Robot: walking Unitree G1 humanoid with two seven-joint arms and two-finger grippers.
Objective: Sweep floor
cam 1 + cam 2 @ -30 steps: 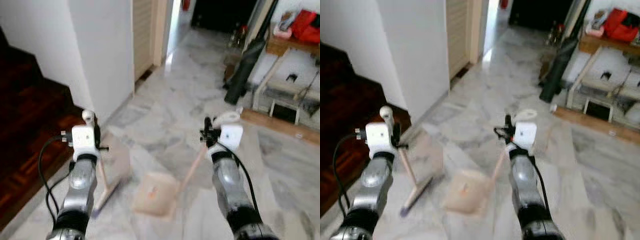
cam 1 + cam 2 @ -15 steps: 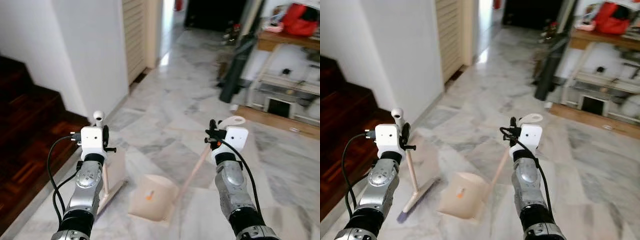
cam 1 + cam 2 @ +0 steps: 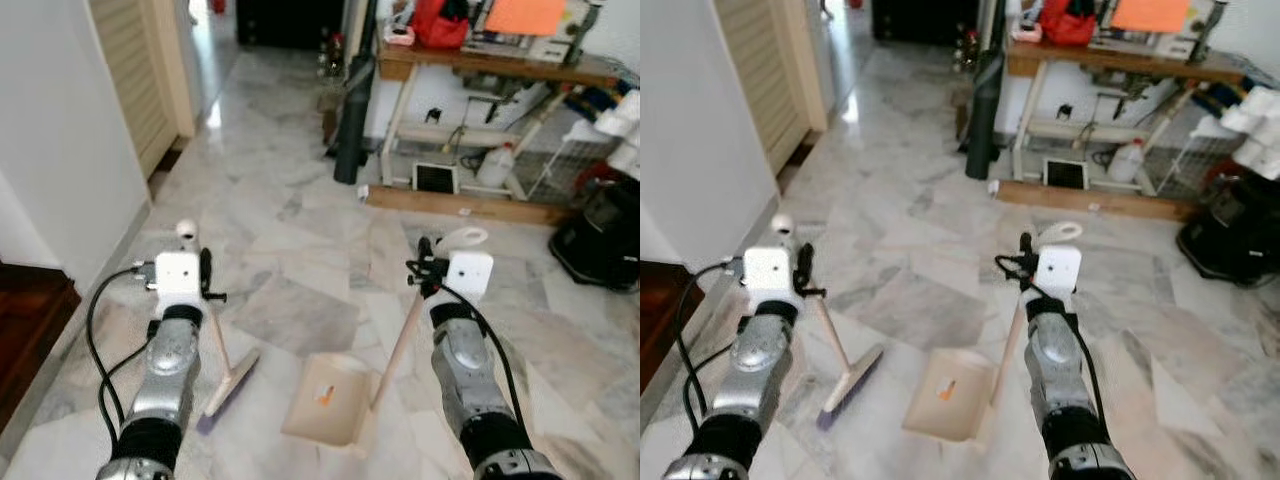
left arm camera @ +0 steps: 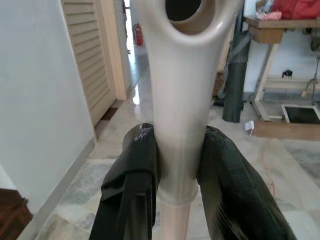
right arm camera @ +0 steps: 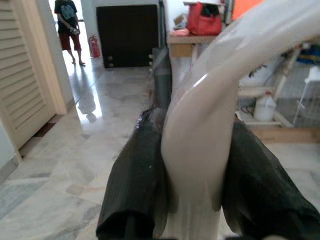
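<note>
Two tools are held over the marble floor [image 3: 300, 250]: a broom [image 3: 226, 376] in the left gripper [image 4: 177, 172] and a dustpan [image 3: 327, 399] in the right gripper [image 5: 195, 165].
Black fingers [image 4: 131, 175] are seen clamped on the broom's pale handle in the left wrist view, and the right fingers [image 5: 137, 170] are likewise closed around the dustpan's handle. From the head, the broom's bristles are seen resting on the floor just beside the dustpan, on the stair side. Beyond the dustpan, a wooden table [image 3: 470, 70] is set against the wall, with a red bag [image 3: 445, 22] on top and a dark bag [image 3: 352, 125] leaning at its leg. A person [image 5: 66, 25] is made out in a far doorway by the right wrist camera.
</note>
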